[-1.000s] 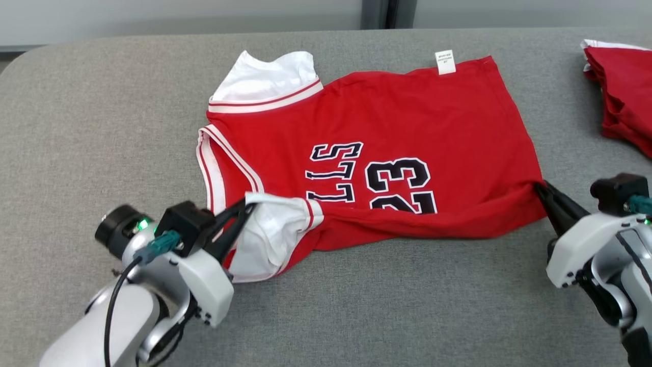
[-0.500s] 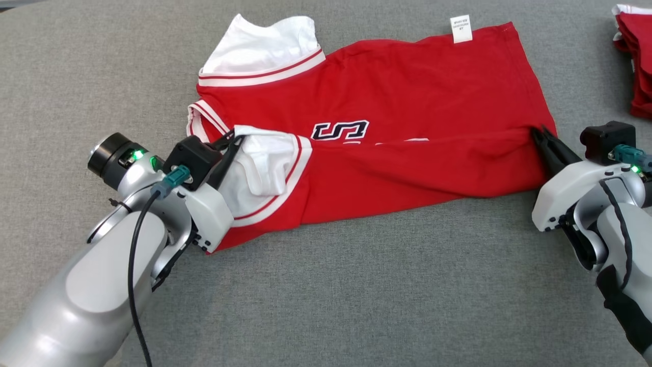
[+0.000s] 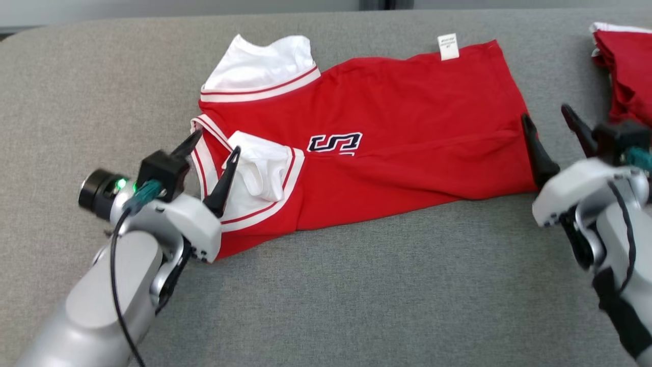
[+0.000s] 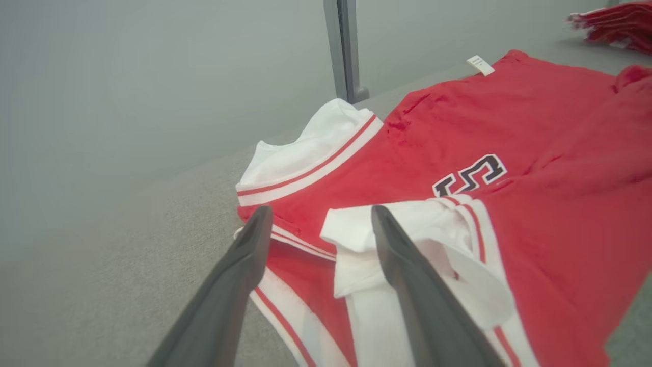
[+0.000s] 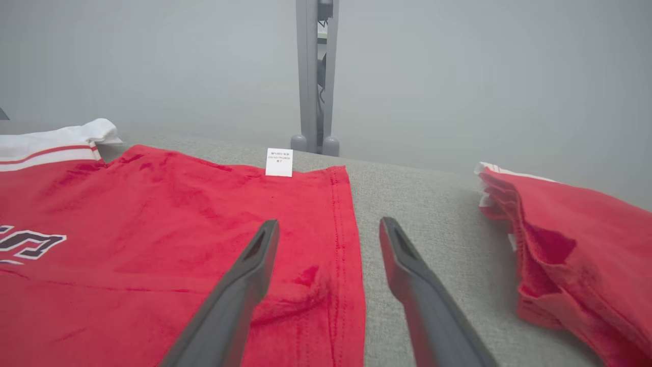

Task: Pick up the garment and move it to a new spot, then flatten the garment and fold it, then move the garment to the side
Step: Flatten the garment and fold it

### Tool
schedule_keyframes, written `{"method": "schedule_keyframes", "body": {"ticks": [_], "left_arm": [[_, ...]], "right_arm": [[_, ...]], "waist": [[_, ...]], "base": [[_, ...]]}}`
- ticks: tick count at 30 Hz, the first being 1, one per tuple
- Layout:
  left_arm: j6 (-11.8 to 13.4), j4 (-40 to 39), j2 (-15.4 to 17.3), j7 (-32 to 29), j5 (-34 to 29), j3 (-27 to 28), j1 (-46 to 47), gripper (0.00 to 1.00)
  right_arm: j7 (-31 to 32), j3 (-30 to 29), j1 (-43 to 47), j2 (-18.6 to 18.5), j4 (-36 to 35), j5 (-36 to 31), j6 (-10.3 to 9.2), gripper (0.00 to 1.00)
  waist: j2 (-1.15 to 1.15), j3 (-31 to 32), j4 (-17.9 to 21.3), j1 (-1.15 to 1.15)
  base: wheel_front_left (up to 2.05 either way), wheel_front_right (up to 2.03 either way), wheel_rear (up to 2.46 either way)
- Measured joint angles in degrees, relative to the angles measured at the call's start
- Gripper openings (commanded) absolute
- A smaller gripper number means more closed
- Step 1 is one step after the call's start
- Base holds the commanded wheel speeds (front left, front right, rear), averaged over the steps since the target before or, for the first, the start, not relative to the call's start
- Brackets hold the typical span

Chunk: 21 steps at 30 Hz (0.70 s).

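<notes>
The garment (image 3: 397, 122) is a red jersey with white trim and dark lettering, lying on the grey surface with its near long edge folded over onto the body. My left gripper (image 3: 216, 142) stands open over the white folded sleeve at the jersey's left end; in the left wrist view the garment (image 4: 509, 153) lies under my left gripper (image 4: 321, 214), nothing pinched. My right gripper (image 3: 547, 114) stands open at the jersey's right edge; the right wrist view shows the garment (image 5: 178, 229) hem below my right gripper (image 5: 328, 224).
A second pile of red cloth (image 3: 624, 71) lies at the far right, also seen as the red pile (image 5: 570, 239) beside my right fingers. The grey padded surface (image 3: 356, 295) stretches toward the near edge. A grey post (image 5: 316, 76) stands behind the table.
Both grippers opened and let go of the garment's near edge, which now rests folded over the body. Earlier they carried that edge away from me, covering the number. The camera shifted too.
</notes>
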<state>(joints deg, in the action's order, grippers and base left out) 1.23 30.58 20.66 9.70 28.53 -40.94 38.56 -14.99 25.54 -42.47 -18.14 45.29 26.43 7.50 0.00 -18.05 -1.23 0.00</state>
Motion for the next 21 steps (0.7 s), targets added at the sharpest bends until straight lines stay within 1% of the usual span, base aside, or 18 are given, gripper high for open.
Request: {"method": "schedule_keyframes", "body": {"ticks": [3,6,10,13,16,21], "left_arm": [[0.92,-4.22,0.96,-1.12,3.71,1.82,-5.02,1.00],[1.90,-8.90,2.96,-4.52,6.65,2.45,-10.45,1.00],[3.04,-15.23,4.94,-8.57,10.13,3.24,-15.52,1.00],[3.56,-17.41,6.38,-10.65,12.07,4.04,-17.35,1.00],[3.89,-18.64,6.59,-12.13,13.06,3.97,-18.21,1.00],[3.88,-17.90,6.47,-13.58,13.91,3.81,-18.14,1.00]], "right_arm": [[0.01,-3.28,5.39,-0.05,-3.11,-1.38,0.00,1.00],[0.01,-6.28,9.01,0.01,-5.94,-2.55,0.00,1.00],[0.01,-8.53,12.45,0.34,-8.14,-4.04,0.00,1.00],[0.01,-9.26,13.56,0.97,-9.44,-4.97,0.00,1.00],[0.01,-9.73,13.82,1.46,-10.22,-5.49,0.00,1.00],[0.01,-9.47,14.04,1.59,-11.00,-5.83,0.00,1.00]], "waist": [[0.00,1.34,0.17,0.00],[0.00,2.51,0.08,0.00],[0.00,3.58,-0.13,0.00],[0.00,3.97,-0.09,0.00],[0.00,4.02,0.09,0.00],[0.00,3.59,0.41,0.00]], "base": [[0.00,0.00,0.00],[0.00,0.00,0.00],[0.00,0.00,0.00],[0.00,0.00,0.00],[0.00,0.00,0.00],[0.00,0.00,0.00]]}}
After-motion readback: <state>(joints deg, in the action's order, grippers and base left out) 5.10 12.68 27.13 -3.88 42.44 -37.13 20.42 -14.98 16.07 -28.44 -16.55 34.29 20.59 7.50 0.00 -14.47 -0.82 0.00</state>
